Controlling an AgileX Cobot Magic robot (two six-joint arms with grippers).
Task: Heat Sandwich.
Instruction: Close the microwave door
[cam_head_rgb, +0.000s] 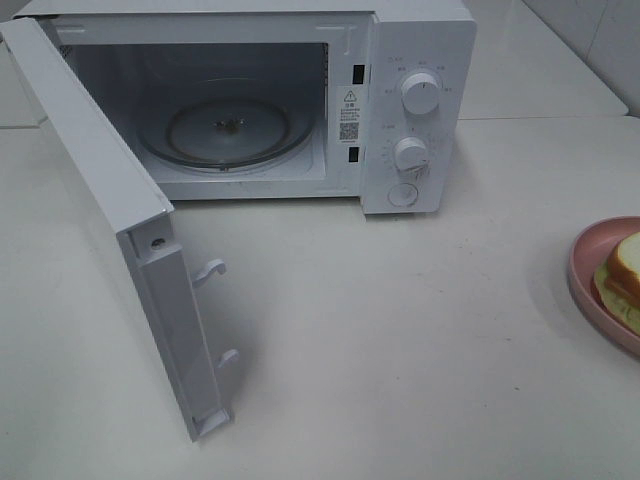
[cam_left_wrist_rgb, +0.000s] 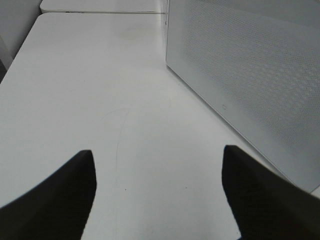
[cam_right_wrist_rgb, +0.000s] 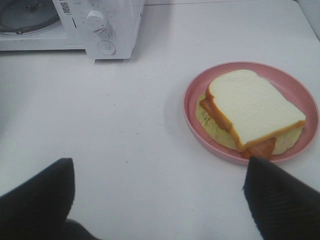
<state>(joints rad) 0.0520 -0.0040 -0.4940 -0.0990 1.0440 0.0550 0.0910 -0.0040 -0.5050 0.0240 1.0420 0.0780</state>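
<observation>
The sandwich (cam_right_wrist_rgb: 252, 105), white bread with a tan crust and orange and pale green filling, lies on a round pink plate (cam_right_wrist_rgb: 192, 100). In the exterior view, plate (cam_head_rgb: 585, 265) and sandwich (cam_head_rgb: 625, 270) are cut off by the right edge. My right gripper (cam_right_wrist_rgb: 160, 160) is open above bare table, one fingertip (cam_right_wrist_rgb: 265, 185) close to the plate's near rim. Beside the microwave door's outer face (cam_left_wrist_rgb: 250, 75), my left gripper (cam_left_wrist_rgb: 157, 150) hangs open with nothing between its fingers. Neither gripper shows in the exterior view.
The white microwave (cam_head_rgb: 410, 100) stands at the back with its door (cam_head_rgb: 110, 210) swung wide to the left. A glass turntable (cam_head_rgb: 228, 130) lies inside. Two knobs (cam_head_rgb: 420, 92) and a button are on its right panel. The table is white.
</observation>
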